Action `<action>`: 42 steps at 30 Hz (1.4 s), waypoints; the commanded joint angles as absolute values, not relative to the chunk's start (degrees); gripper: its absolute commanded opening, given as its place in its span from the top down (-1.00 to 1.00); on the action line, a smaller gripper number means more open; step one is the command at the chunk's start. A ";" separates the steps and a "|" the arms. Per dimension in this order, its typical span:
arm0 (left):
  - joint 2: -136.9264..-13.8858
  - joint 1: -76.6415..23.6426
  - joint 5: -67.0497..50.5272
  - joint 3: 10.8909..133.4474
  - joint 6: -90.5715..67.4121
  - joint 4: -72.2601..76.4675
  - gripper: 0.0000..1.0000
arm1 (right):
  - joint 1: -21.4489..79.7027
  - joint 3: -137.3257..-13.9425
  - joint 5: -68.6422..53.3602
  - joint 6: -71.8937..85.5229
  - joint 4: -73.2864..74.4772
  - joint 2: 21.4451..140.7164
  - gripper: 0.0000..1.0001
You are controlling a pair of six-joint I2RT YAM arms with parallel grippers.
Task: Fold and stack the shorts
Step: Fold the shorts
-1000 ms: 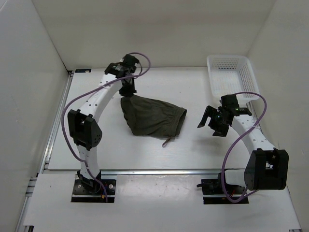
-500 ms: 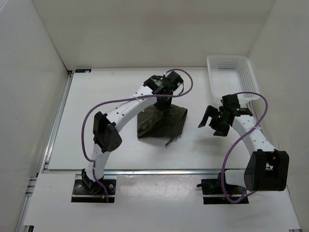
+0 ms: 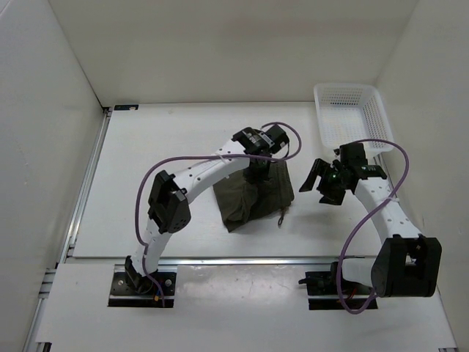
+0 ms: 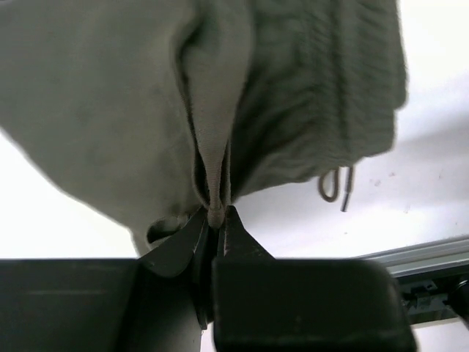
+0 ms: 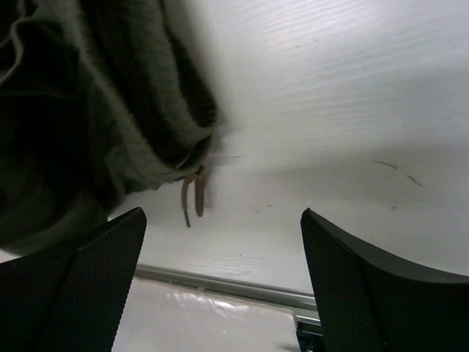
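Here the left gripper (image 4: 215, 218) has its jaws pressed together on a thin ridge of fabric, pinching a fold of the shorts (image 3: 253, 198). In the left wrist view the cloth fans out from that pinch toward 12 o'clock, with smooth fabric at 10 o'clock and the gathered, ribbed waistband at 2 o'clock. The drawstring (image 4: 335, 187) hangs off the waistband's edge at about 3 o'clock from the pinch, its ends looped over the white table (image 3: 146, 161).

Seen from above, the left arm arches over the table and ends on the far edge of the shorts. They lie as a bunched, dark olive heap near the table's centre, spreading toward 6 o'clock from the gripper.

The right gripper (image 3: 321, 183) hovers at 3 o'clock of the shorts, its fingers spread wide with nothing between them. Its own camera shows the waistband and drawstring at 10 o'clock and bare table ahead.

A white mesh basket (image 3: 352, 110) sits in the table's 1 o'clock corner, well apart from the shorts.
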State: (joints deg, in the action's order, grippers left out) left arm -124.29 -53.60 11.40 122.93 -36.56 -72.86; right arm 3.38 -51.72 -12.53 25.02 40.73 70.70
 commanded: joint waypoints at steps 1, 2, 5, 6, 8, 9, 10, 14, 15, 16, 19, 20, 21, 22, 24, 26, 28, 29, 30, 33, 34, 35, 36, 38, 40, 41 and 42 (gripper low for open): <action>-115.32 -50.63 12.48 121.56 -37.53 -74.27 0.79 | 3.86 -55.01 -21.69 25.13 39.82 71.09 -0.73; -114.36 -49.84 12.48 120.60 -37.53 -74.27 0.79 | 4.82 -55.02 -26.93 26.62 37.90 71.63 -0.67; -111.45 -49.31 12.48 117.78 -38.23 -74.27 0.79 | 9.99 -58.17 -30.76 27.77 36.21 73.91 -0.32; -110.84 -49.31 12.48 117.16 -38.93 -74.27 0.79 | 11.93 -60.71 -29.89 27.77 35.69 74.44 -0.27; -109.95 -49.31 12.48 116.37 -38.94 -73.74 0.79 | 18.24 -63.88 -26.48 25.59 36.21 76.63 -0.21; -109.34 -49.31 11.96 116.37 -38.94 -73.74 0.79 | 20.11 -65.72 -23.67 22.88 38.73 77.86 -0.21; -108.73 -48.70 11.95 115.85 -39.46 -73.74 0.79 | 23.17 -69.22 -20.86 21.55 39.98 80.83 -0.35; -108.72 -48.69 11.43 116.89 -39.46 -73.74 0.79 | 26.45 -73.30 -10.21 17.93 40.26 87.44 -0.72; -108.72 -48.69 11.43 116.89 -39.46 -73.74 0.79 | 26.46 -73.82 -10.20 17.93 39.12 89.80 -0.72; -108.72 -48.69 11.43 116.89 -39.46 -73.74 0.79 | 25.06 -74.35 -13.33 18.54 38.59 90.87 -0.72; -108.72 -48.17 11.43 116.89 -39.46 -74.26 0.79 | 20.59 -70.61 -24.57 24.06 31.40 91.58 -0.68; -108.20 -48.16 11.43 116.89 -39.46 -74.27 0.79 | 19.61 -69.18 -28.00 26.00 29.46 91.58 -0.65; -108.19 -48.16 11.43 116.89 -40.07 -74.27 0.79 | 18.90 -68.04 -33.00 27.84 28.14 91.58 -0.65; -107.58 -48.16 11.43 116.11 -40.08 -74.27 0.79 | 18.37 -66.29 -34.70 31.60 26.21 91.06 -0.65; -107.58 -48.16 11.43 115.49 -40.61 -74.27 0.79 | 17.84 -64.43 -37.77 36.45 24.18 91.05 -0.71; -107.58 -48.16 11.43 114.97 -40.61 -74.27 0.79 | 17.84 -61.46 -42.88 45.58 18.39 89.74 -0.89; -107.58 -48.16 11.43 114.96 -40.61 -74.27 0.79 | 17.84 -60.21 -45.43 54.17 12.95 89.74 -0.97; -107.58 -48.16 11.43 114.96 -40.61 -74.27 0.79 | 17.84 -59.60 -46.48 56.84 11.35 89.74 -1.00; -107.06 -48.16 11.43 114.96 -40.61 -74.27 0.79 | 18.36 -59.59 -47.19 59.21 10.29 89.74 -1.00; -107.05 -48.16 11.95 114.44 -40.61 -74.27 0.79 | 18.37 -58.36 -48.34 69.23 4.85 89.74 -1.00; -107.05 -48.16 11.95 114.43 -40.61 -74.27 0.79 | 18.37 -57.49 -48.34 71.52 3.09 89.74 -1.00; -107.05 -48.16 11.95 114.43 -40.61 -74.27 0.79 | 18.37 -57.48 -48.34 75.02 0.90 89.74 -1.00; -107.05 -48.16 11.95 114.43 -40.61 -74.27 0.79 | 18.37 -56.96 -48.34 76.62 -0.60 89.74 -1.00; -107.05 -48.16 11.95 114.43 -40.61 -74.27 0.79 | 18.90 -57.56 -48.34 79.70 -1.14 91.58 -1.00; -107.05 -48.16 11.95 114.43 -40.61 -73.75 0.79 | 19.42 -57.57 -48.34 81.82 -1.66 92.63 -1.00; -107.05 -48.16 11.95 114.43 -40.61 -73.74 0.79 | 19.95 -57.57 -48.34 83.48 -2.71 93.59 -1.00; -107.05 -48.16 11.95 114.43 -40.61 -73.74 0.79 | 20.56 -58.09 -48.34 83.50 -1.85 93.60 -1.00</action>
